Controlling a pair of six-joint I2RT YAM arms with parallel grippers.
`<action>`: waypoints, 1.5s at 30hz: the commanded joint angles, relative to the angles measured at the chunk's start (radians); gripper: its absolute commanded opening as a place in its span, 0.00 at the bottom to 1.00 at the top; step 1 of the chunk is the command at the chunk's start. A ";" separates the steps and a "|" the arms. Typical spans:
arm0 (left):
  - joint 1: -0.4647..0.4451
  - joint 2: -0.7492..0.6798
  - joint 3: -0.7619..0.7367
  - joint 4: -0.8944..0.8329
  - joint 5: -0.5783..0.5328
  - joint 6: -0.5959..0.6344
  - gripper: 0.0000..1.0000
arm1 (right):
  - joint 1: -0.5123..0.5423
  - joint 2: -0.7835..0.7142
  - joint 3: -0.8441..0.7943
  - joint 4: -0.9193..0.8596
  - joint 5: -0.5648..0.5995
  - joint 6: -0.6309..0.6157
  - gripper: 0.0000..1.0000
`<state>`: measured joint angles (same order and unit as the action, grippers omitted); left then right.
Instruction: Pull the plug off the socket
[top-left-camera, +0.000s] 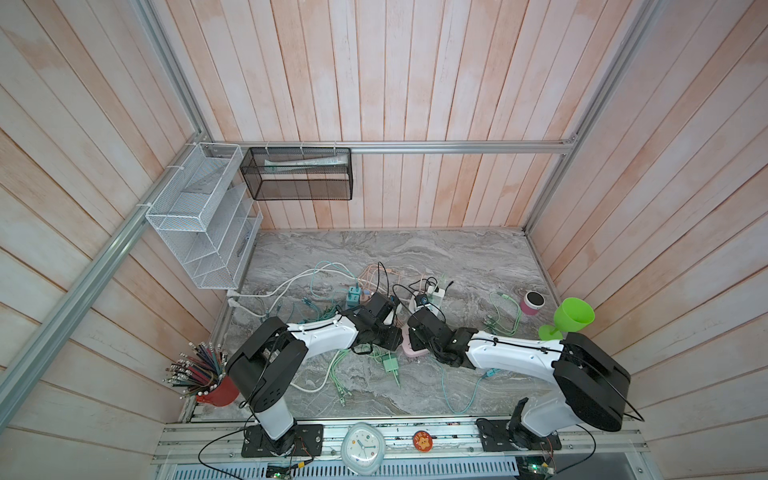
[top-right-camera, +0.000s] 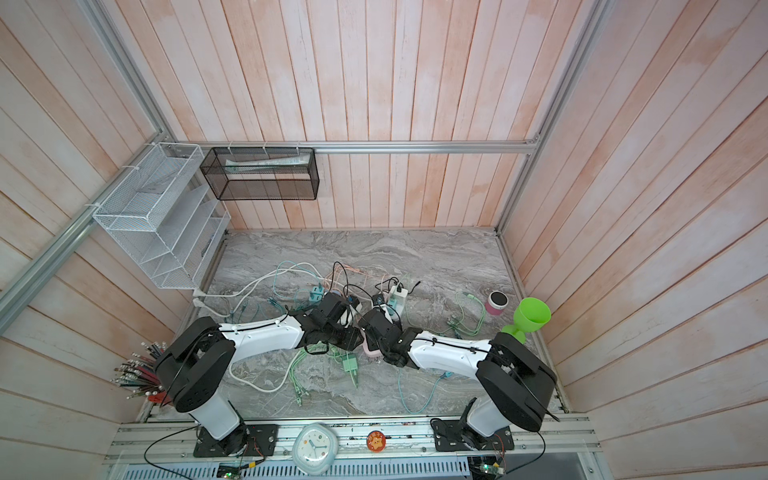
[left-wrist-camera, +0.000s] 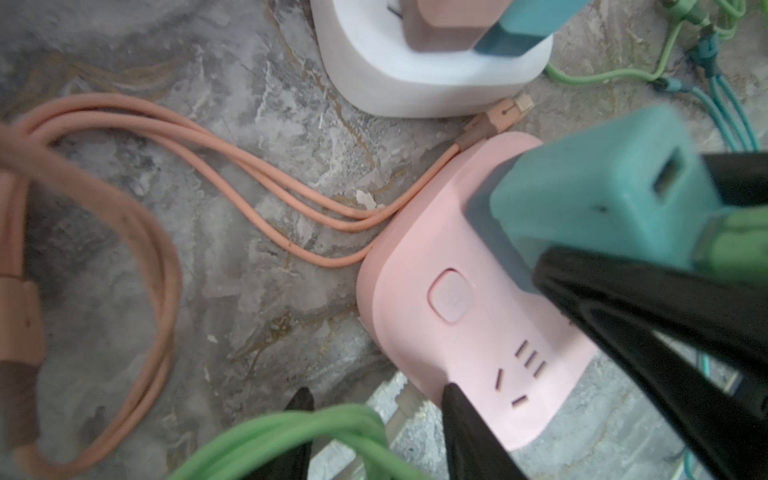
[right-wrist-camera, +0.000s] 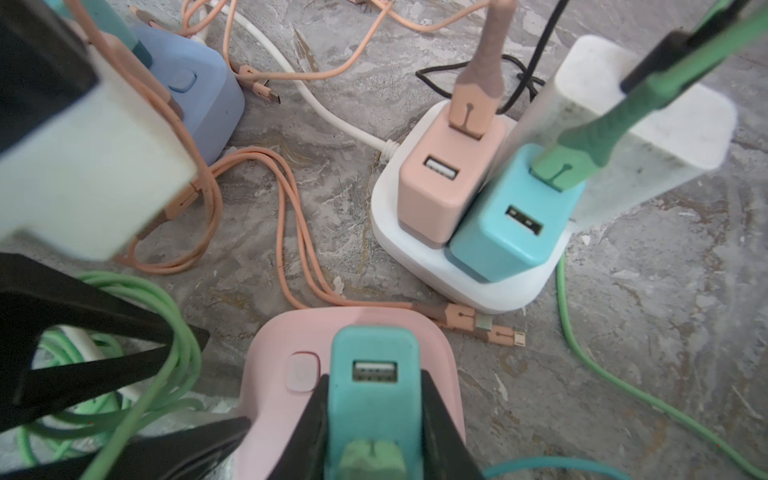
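Two arms are working one pink socket (right-wrist-camera: 270, 353), with the teal plug (right-wrist-camera: 374, 345) gripped but not yet out.
Right gripper (right-wrist-camera: 374, 399) is clamping its jaws on the plug's flat sides, likely for a straight pull off the socket. Left gripper (left-wrist-camera: 378, 409) is resting one tip on the socket's corner, probably to pin it down. Its jaws are standing apart amid green cable (left-wrist-camera: 291, 432); whether they are gripping anything I cannot tell. The socket is sitting mid-desk (top-left-camera: 415, 257), toward 9 o'clock of the green goblet (top-left-camera: 575, 316).
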<state>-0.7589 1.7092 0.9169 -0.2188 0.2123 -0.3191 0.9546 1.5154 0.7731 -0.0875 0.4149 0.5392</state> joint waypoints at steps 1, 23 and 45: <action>-0.007 0.064 -0.040 -0.043 -0.009 -0.002 0.52 | 0.016 0.045 0.054 0.015 -0.027 0.010 0.00; -0.007 0.096 -0.026 -0.022 0.005 -0.016 0.52 | 0.060 0.075 0.081 -0.005 -0.052 0.062 0.00; -0.008 0.114 -0.036 -0.001 0.033 -0.021 0.52 | 0.058 0.152 0.115 -0.012 -0.143 0.104 0.00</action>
<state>-0.7403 1.7317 0.9195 -0.1825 0.2428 -0.3450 0.9718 1.6119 0.8875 -0.2028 0.4793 0.5709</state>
